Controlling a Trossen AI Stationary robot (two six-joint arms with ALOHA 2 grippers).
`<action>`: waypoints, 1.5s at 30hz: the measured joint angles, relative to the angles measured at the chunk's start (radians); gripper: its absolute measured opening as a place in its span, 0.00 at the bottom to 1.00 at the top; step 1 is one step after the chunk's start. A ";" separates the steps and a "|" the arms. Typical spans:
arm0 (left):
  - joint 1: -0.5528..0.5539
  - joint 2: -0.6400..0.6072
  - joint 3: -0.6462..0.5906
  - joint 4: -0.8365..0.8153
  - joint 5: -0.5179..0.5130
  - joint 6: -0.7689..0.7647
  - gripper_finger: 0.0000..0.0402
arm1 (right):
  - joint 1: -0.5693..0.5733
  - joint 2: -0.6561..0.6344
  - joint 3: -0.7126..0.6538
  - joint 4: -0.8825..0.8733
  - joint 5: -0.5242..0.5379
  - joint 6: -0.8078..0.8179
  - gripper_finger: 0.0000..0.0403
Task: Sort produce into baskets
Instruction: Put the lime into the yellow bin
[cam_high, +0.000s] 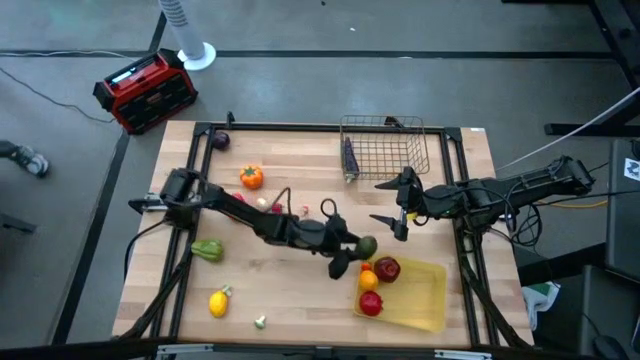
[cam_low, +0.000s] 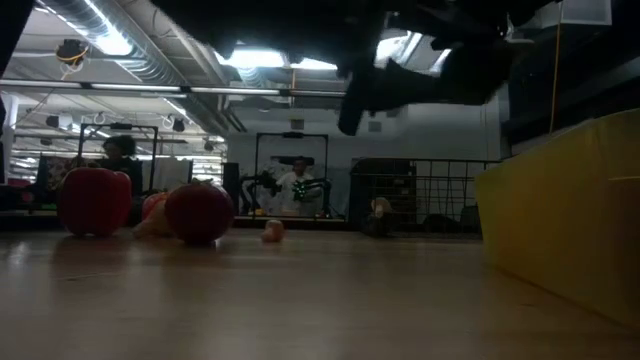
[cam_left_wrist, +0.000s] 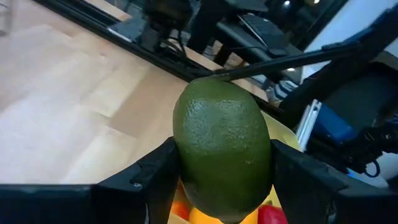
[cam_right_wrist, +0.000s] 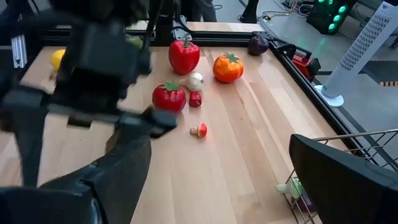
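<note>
Green lime (cam_left_wrist: 222, 149) clamped between left pincer (cam_left_wrist: 222, 177) fingers — above yellow tray (cam_high: 425, 295).

The table (cam_high: 300, 290) is lit evenly from above in the high view, with only soft, short shadows cast under the arms. The low view is dim and backlit: ceiling strip lights (cam_low: 110, 42) glare brightly in the room behind, the arm overhead is reduced to a black silhouette, and a faint sheen is thrown on the tabletop. In the left wrist view the green fruit (cam_left_wrist: 222, 149) is rendered sharply while the background is blurred; the left arm in the right wrist view is smeared and out of focus.
</note>
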 joint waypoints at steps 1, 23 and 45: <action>-0.007 0.023 0.000 0.041 0.000 0.000 0.56 | 0.000 0.000 0.000 0.000 0.000 0.000 0.93; -0.019 0.245 0.102 0.206 0.036 0.035 0.56 | 0.000 0.000 0.000 -0.003 0.000 -0.001 0.93; -0.005 0.240 0.103 0.120 0.069 0.039 0.84 | 0.000 0.000 0.000 -0.004 0.000 -0.002 0.93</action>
